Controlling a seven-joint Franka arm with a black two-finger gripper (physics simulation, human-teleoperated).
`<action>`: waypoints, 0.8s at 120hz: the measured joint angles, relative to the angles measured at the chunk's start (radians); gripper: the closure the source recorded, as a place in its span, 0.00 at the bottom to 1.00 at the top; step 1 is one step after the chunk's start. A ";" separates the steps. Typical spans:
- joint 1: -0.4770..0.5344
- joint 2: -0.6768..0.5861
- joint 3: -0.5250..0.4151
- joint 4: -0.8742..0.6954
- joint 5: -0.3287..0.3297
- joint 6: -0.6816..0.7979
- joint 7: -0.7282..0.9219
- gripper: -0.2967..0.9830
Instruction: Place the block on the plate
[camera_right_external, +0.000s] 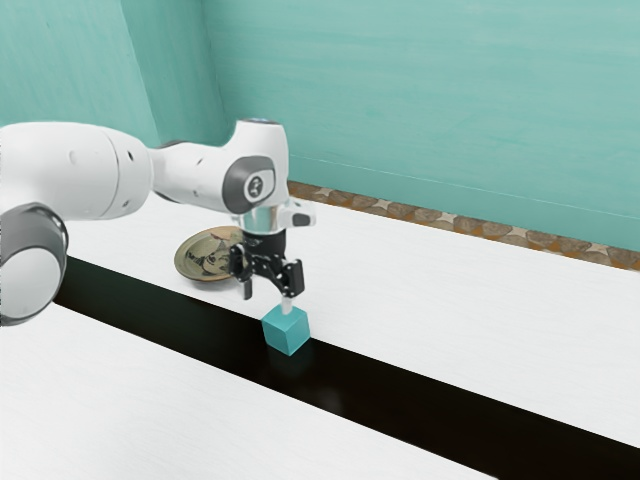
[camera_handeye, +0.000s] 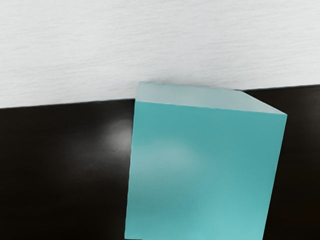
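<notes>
Exterior view: the gripper (camera_right_external: 268, 299) is open, its two fingers standing apart, with nothing held between them. It is just above the block (camera_right_external: 286, 330), one fingertip close to the block's top; whether they touch cannot be determined. The block is at the dark strip (camera_right_external: 400, 388), near its border with the white surface (camera_right_external: 420, 300). The plate (camera_right_external: 207, 257) lies toward the exterior view's left, apart from the block and bearing nothing visible. Step in hand, as judged: lining up for the grasp.

Wrist view: the block appears large and close under the hand, overlapping the strip's edge. Next move, as assessed: centre the fingers over the block, lower them along two opposite sides, then close. Risk noted: descending off-centre could land a fingertip on the top face and tip or push the block.
</notes>
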 joint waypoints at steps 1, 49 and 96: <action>0.000 0.002 0.000 0.001 0.000 0.000 0.000 0.23; -0.013 0.086 0.000 0.056 -0.002 -0.001 0.014 0.23; -0.013 0.148 -0.002 0.100 -0.003 -0.005 0.024 0.23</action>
